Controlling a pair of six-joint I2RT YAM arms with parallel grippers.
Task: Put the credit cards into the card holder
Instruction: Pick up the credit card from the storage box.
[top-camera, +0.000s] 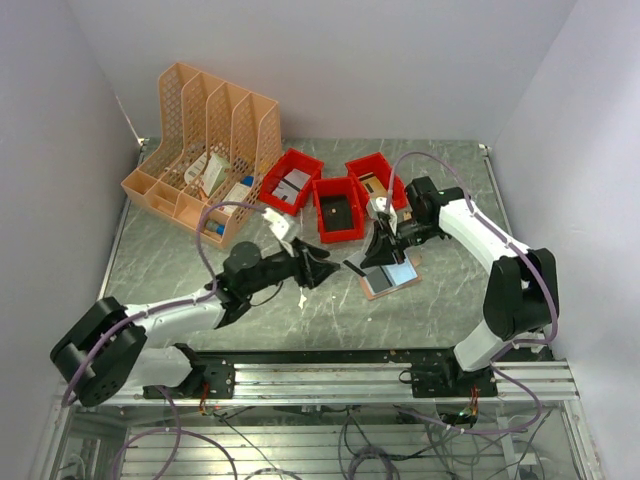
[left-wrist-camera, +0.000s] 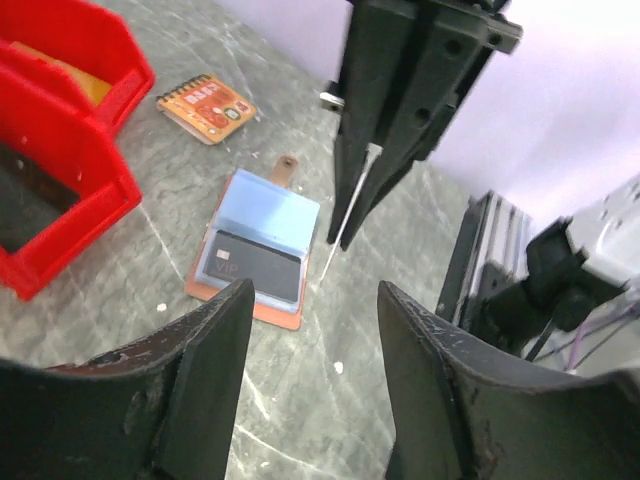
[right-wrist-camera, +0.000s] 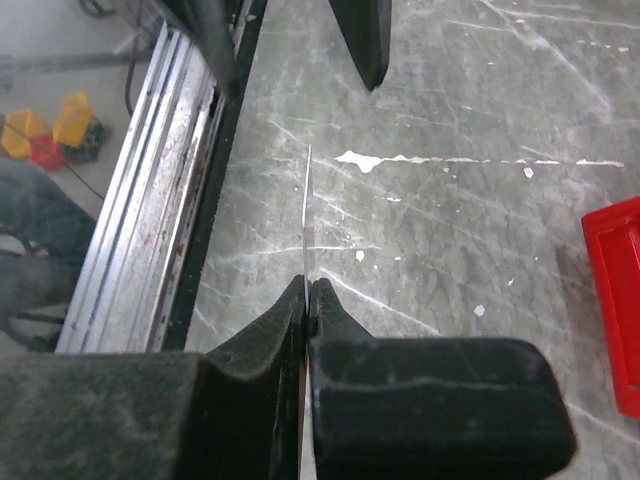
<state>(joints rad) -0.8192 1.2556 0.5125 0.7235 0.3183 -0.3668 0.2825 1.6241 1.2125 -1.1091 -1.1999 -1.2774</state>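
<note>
Right pincer (right-wrist-camera: 307, 285): pinched tight on a thin card (right-wrist-camera: 305, 215), seen edge-on and poking out past the fingertips
Left pincer (top-camera: 322, 268): wide, nothing between its fingers (left-wrist-camera: 215, 350), well above the tabletop (top-camera: 440, 300)
Card holder (left-wrist-camera: 255, 250): lying open and flat on the tabletop, salmon rim, pale blue lining, at 3 o'clock of the left pincer in the top view
Dark card (left-wrist-camera: 250, 268): lying in the open holder, lettered VIP
Held card and holder: the card hangs just over the holder's 3 o'clock edge in the left wrist view; touching or not, I cannot tell
Red bins (top-camera: 338, 208): three, at 11 o'clock of the holder
Orange rack (top-camera: 205, 140): at 10 o'clock, well apart
</note>
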